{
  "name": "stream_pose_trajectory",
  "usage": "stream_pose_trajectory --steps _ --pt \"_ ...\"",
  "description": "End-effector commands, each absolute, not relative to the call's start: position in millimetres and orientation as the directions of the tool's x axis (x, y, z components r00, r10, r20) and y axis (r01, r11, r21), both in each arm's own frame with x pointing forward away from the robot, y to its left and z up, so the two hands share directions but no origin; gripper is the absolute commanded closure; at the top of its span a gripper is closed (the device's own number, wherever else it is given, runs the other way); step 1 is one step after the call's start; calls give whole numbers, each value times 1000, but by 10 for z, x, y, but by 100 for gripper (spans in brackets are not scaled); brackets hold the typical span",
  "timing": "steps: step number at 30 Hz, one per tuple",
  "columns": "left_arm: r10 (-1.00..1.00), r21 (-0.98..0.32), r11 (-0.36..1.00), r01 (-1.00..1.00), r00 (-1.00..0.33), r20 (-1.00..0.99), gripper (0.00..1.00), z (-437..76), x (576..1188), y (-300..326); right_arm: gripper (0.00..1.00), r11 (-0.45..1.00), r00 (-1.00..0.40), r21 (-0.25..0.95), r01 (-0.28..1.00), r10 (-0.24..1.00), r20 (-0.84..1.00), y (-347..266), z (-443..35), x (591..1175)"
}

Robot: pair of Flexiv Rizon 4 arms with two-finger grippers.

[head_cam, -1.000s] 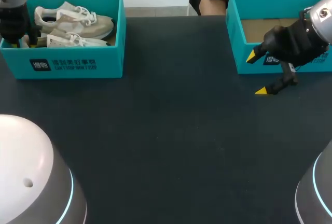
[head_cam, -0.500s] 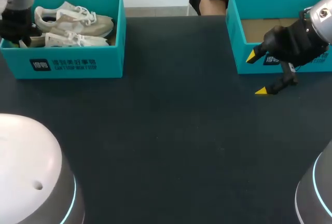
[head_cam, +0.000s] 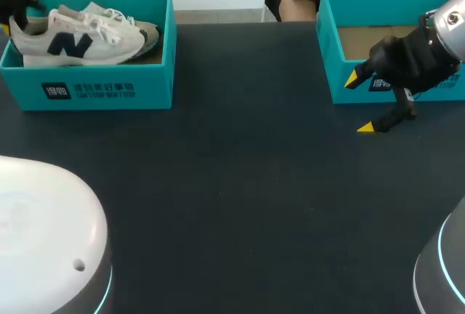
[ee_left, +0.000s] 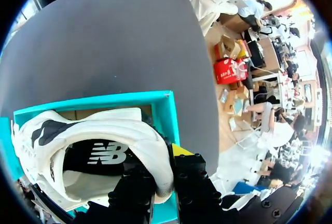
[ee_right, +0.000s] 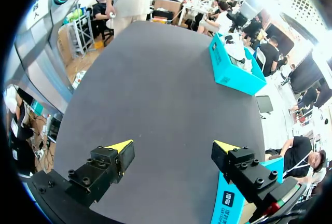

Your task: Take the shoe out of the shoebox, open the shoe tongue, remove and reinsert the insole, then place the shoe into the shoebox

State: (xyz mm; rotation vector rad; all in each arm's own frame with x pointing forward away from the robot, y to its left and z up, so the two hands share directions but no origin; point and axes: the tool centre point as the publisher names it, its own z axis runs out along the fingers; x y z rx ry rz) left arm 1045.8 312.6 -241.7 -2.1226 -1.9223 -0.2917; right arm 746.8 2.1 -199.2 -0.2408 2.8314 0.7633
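A white sneaker (head_cam: 73, 40) with a dark logo on its side hangs tilted over the left teal shoebox (head_cam: 102, 89). My left gripper (head_cam: 17, 10) is shut on its heel. In the left wrist view the heel collar of the sneaker (ee_left: 104, 130) is pinched between the black fingers of my left gripper (ee_left: 165, 169), above the shoebox (ee_left: 167, 112). A second pale shoe (head_cam: 134, 27) lies behind it in the box. My right gripper (head_cam: 363, 103) stands open over the table beside the right teal box (head_cam: 341, 74), with nothing in it.
The right teal box has a bare cardboard floor (head_cam: 363, 38). In the right wrist view the right gripper (ee_right: 172, 149) faces across the dark table (ee_right: 155, 89) toward the far shoebox (ee_right: 233, 71). The table's middle (head_cam: 232, 183) is bare dark cloth.
My left gripper closed on the sneaker's heel and raised it, so the shoe now shows its logo side above the box. The right arm has not moved.
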Motion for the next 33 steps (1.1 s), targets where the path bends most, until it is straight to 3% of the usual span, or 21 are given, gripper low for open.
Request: stream_pose_trajectory --steps 1,6,24,33 --pt "942 -105 -85 991 114 314 100 -1986 10448 3102 0 855 -967 476 -207 -105 -232 29 -2001 7475" --pt "961 -107 -68 992 94 260 100 -1657 10420 3197 0 855 -967 476 -207 -105 -232 29 -2001 7475" --pt "961 -107 -68 992 94 260 100 -1657 10420 3197 0 855 -967 476 -207 -105 -232 29 -2001 7475" --pt "956 25 45 999 -50 289 100 -1438 9874 2993 0 855 -967 476 -207 -105 -232 29 -2001 7475"
